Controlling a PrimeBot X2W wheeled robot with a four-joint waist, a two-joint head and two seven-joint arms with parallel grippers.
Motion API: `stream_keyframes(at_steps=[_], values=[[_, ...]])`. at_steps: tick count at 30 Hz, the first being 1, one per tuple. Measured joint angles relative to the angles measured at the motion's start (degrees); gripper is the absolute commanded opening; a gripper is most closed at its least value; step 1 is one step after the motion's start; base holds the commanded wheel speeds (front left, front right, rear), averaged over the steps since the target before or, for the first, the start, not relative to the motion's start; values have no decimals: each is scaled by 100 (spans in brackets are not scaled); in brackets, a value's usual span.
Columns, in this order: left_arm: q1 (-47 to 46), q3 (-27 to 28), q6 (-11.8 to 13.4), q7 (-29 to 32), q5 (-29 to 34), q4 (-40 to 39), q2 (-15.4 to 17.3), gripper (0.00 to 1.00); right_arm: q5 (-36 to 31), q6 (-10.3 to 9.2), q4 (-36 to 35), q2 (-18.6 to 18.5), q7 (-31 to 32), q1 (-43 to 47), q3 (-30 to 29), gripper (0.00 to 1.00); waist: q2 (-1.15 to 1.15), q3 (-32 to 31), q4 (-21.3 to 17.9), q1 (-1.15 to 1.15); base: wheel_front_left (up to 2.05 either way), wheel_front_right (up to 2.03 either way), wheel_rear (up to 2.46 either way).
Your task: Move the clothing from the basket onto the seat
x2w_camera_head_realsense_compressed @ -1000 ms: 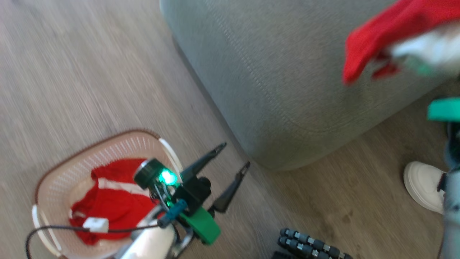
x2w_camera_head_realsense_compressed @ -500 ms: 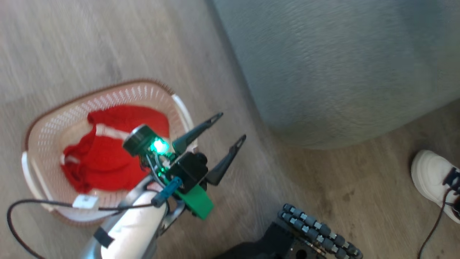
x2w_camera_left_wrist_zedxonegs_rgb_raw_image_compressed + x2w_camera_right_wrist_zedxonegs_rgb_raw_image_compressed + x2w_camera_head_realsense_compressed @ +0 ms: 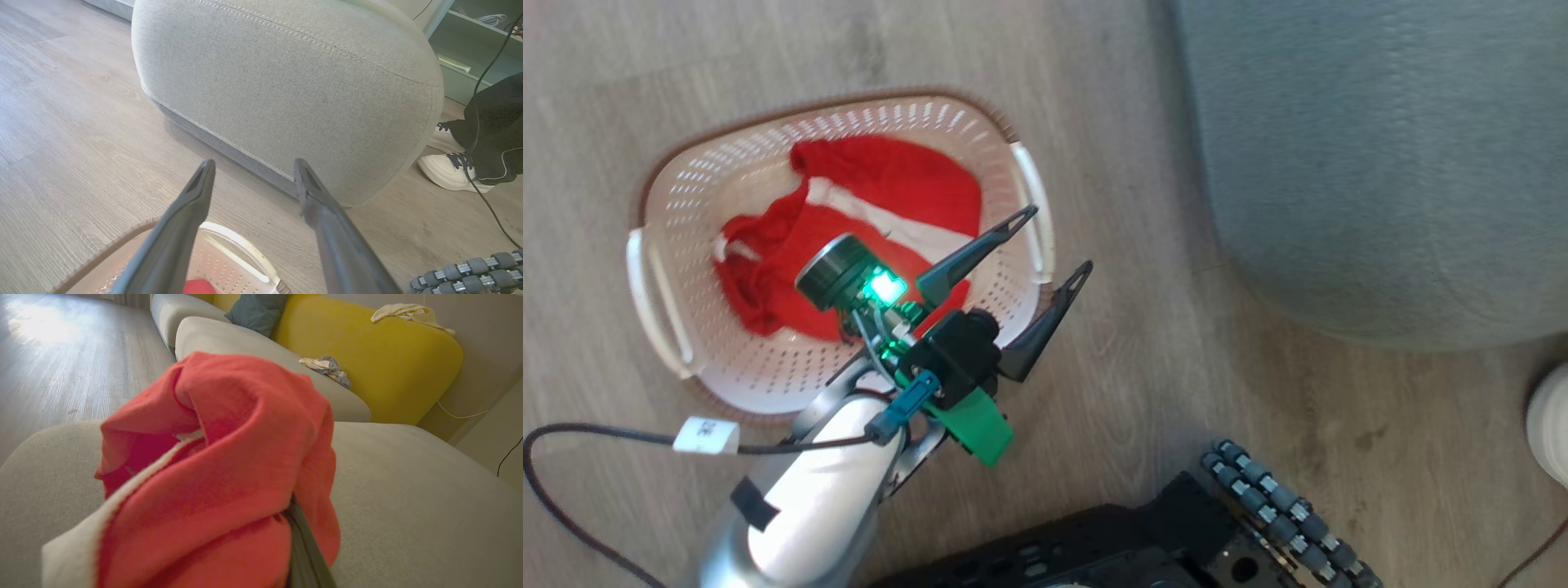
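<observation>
The cream basket point(image 3: 686, 188) stands on the wood floor with one red garment with a white band point(image 3: 890, 184) lying in it. My left gripper point(image 3: 1058, 241) hangs open and empty over the basket's right handle point(image 3: 1029, 204); in the left wrist view its fingers point(image 3: 200, 196) point at the grey-green seat point(image 3: 286, 81), above the basket rim point(image 3: 229, 245). In the right wrist view a second red garment point(image 3: 224, 457) is bunched over my right gripper, covering all but one dark finger point(image 3: 305, 551). It is held just above the seat's top point(image 3: 408, 498).
A person's white shoes point(image 3: 449, 171) and dark trouser leg point(image 3: 494, 126) are beside the seat's right end. My base with its grey rollers point(image 3: 1282, 506) sits at the lower edge. Behind the seat stands a yellow sofa back point(image 3: 367, 355) with a blue cushion point(image 3: 257, 310).
The head camera has swung left, so the basket now sits mid-picture and the seat at upper right. The right arm with its red garment has left the head view. The left gripper stays open.
</observation>
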Motion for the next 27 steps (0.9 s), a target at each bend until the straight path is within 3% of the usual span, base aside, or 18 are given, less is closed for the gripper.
stream_keyframes(at_steps=[10, 15, 16, 17, 27], values=[[-113, -88, 46, 0, 0, -35, -33, 100, -341, -1, 1566, -192, -21, -523, 132, 0, 0, 249, 302, 0, 0, 0, 0], [-115, -97, 63, 0, 0, -33, -40, 100, -401, 0, 1949, -259, -26, -690, 97, 0, 0, 215, 286, -1, 0, 0, 0], [-116, -97, 94, 0, 0, -33, -44, 100, -403, 0, 1961, -270, -26, -691, 56, 17, 0, 205, 279, -1, 0, 0, 0], [-116, -97, 98, 0, -1, -31, -44, 100, -403, 0, 1958, -279, -25, -690, 13, 100, 0, 191, 272, -1, 0, 0, 0], [-116, -136, 91, 0, -104, 113, -176, 100, -480, 0, 2128, -283, -18, -386, 86, 100, 0, -223, 209, -1, 0, 0, 0]])
